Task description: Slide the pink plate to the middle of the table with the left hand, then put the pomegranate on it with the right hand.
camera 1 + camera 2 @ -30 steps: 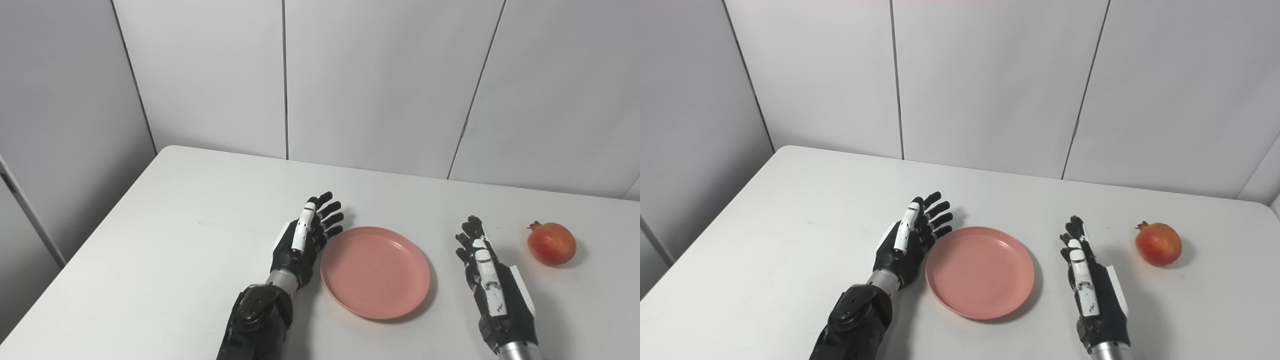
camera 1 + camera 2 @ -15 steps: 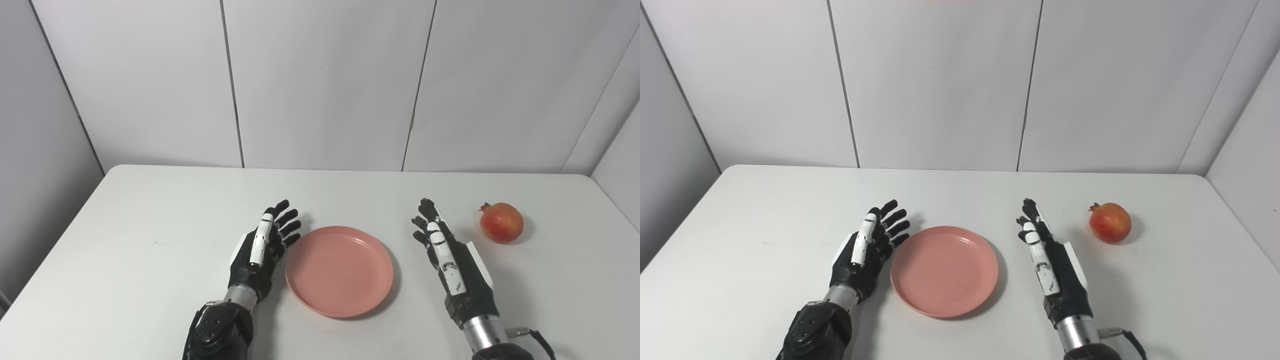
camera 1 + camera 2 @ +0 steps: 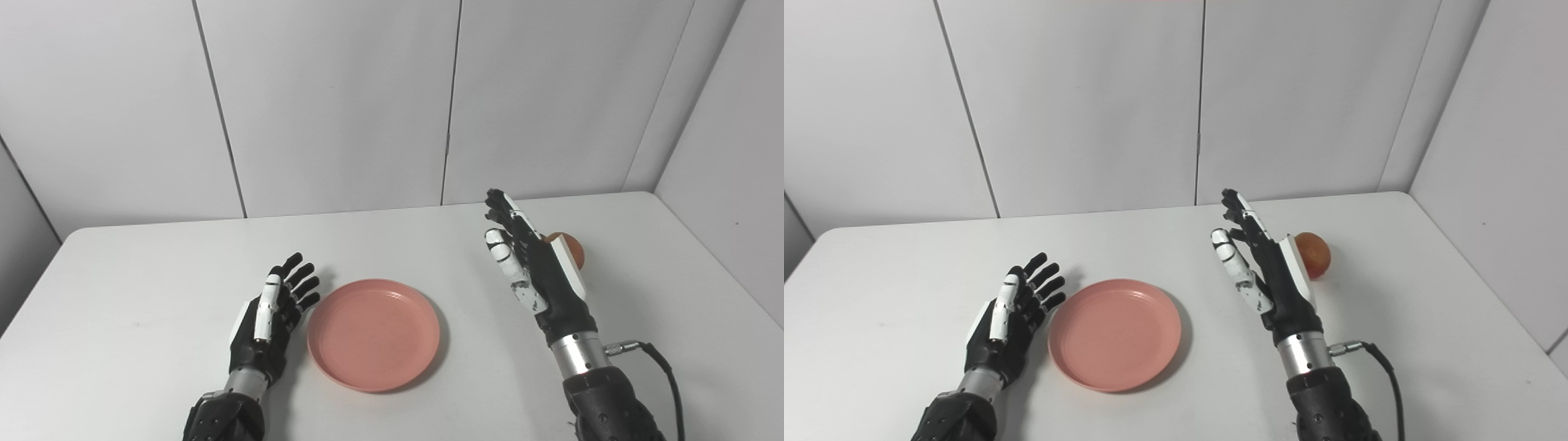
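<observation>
The pink plate lies flat near the middle of the white table, empty. My left hand is open, resting edge-on just left of the plate's rim, not holding it. My right hand is open and raised above the table right of the plate, fingers up and spread. The red pomegranate sits on the table behind the right hand; the hand hides most of it in the left eye view. The hand is apart from the fruit.
White wall panels stand close behind the table and along its right side. A black cable runs from my right wrist. The table's far edge meets the wall.
The camera has swung to the right, shifting the whole picture left. My right hand has risen and moved forward to beside the pomegranate. The left hand and plate stay as they were.
</observation>
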